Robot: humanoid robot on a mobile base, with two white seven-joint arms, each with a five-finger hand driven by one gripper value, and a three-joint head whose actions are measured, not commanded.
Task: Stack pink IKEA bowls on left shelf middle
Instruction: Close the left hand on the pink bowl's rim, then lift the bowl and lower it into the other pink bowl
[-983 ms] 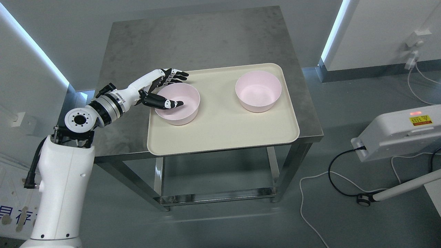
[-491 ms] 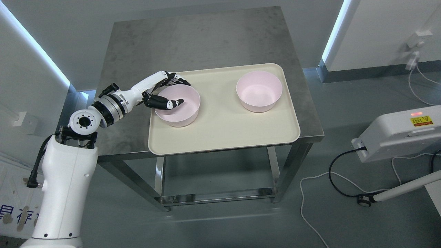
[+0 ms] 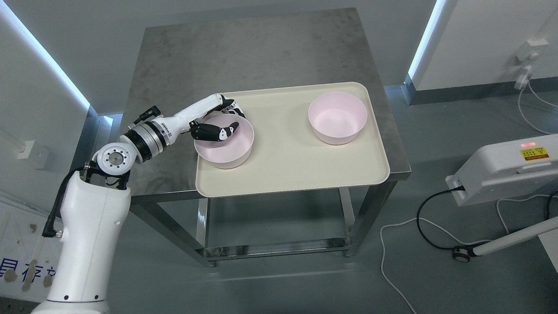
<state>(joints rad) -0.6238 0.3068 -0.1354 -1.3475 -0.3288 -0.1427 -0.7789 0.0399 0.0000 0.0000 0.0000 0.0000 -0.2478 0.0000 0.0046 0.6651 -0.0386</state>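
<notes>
Left hand [image 3: 218, 122] now clamped on the nine-o'clock pink bowl's [image 3: 224, 146] rim, thumb inside, fingers newly curled outside, ready for lifting toward the second pink bowl [image 3: 338, 117] at the cream tray's [image 3: 287, 170] two o'clock.

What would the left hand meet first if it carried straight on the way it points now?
The left hand grips the near pink bowl by its rim and points right across the cream tray. Straight on, it would likely meet the far pink bowl, though depth is hard to judge.

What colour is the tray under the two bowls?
Cream, plain and without pattern; the tray shows best in the head view.
</notes>
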